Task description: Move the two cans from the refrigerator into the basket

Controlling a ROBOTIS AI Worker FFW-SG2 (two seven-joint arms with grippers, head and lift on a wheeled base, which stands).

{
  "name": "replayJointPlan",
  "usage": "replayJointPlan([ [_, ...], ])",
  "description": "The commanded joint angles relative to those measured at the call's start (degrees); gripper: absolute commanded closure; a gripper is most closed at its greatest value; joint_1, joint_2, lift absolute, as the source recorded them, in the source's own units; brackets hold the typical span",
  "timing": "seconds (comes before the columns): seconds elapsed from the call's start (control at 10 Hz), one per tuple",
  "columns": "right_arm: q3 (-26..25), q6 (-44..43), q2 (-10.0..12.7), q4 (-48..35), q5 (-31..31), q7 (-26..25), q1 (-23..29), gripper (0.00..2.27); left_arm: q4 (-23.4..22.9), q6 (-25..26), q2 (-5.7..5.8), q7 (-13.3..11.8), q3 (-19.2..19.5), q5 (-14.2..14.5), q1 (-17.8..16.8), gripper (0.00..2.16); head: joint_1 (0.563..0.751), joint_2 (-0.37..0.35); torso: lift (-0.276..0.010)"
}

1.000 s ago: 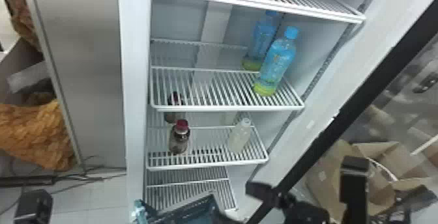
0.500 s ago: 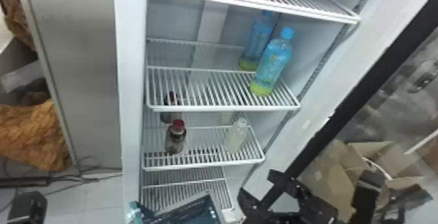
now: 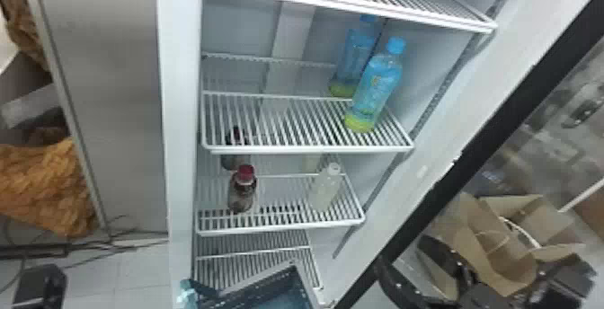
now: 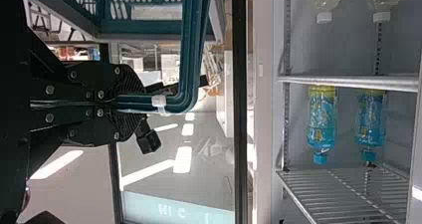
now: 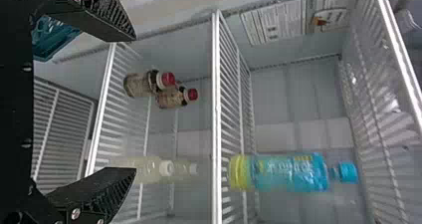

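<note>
No cans can be made out, only bottles. In the head view, a red-capped dark bottle point(image 3: 242, 191) and a white-capped pale bottle point(image 3: 324, 189) stand on the same refrigerator shelf. The teal basket point(image 3: 294, 281) is at the bottom edge. A black part of my left arm point(image 3: 40, 285) shows bottom left; in the left wrist view my left gripper point(image 4: 122, 103) is shut on the basket handle point(image 4: 191, 50). Right of the basket, before the door, is my right gripper point(image 3: 402, 254). The right wrist view has this gripper point(image 5: 135, 102) open and empty, with the dark bottles point(image 5: 142, 84) beyond it.
A blue bottle point(image 3: 375, 88) stands on the shelf above, another shape like it behind. White wire shelf edges point(image 3: 314, 149) cross the refrigerator. Its black-framed door point(image 3: 476, 142) stands open at the right, with cardboard boxes point(image 3: 503, 245) visible there.
My right arm's black parts have shifted and turned at the lower right of the head view. The refrigerator and its bottles sit slightly farther left in that view than a second ago.
</note>
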Motion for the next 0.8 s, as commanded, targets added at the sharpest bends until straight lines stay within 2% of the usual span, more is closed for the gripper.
replayJointPlan([
  [0.0,-0.49,-7.02,0.32,3.75,-2.40,0.35,0.96,0.12,0.00,0.03,0.04,0.00,-0.05,-0.24,-0.09,1.20,0.695,-0.350,-0.035],
  [0.3,-1.17,-13.06,0.67,7.69,-4.91,0.97,2.22,0.13,0.00,0.03,0.04,0.17,0.06,-0.47,0.06,1.20,0.695,-0.350,-0.035],
  [0.7,-2.32,-16.02,1.37,6.28,-5.02,1.32,4.33,0.13,0.00,0.03,0.04,0.17,0.29,-0.36,0.06,1.20,0.695,-0.350,-0.035],
])
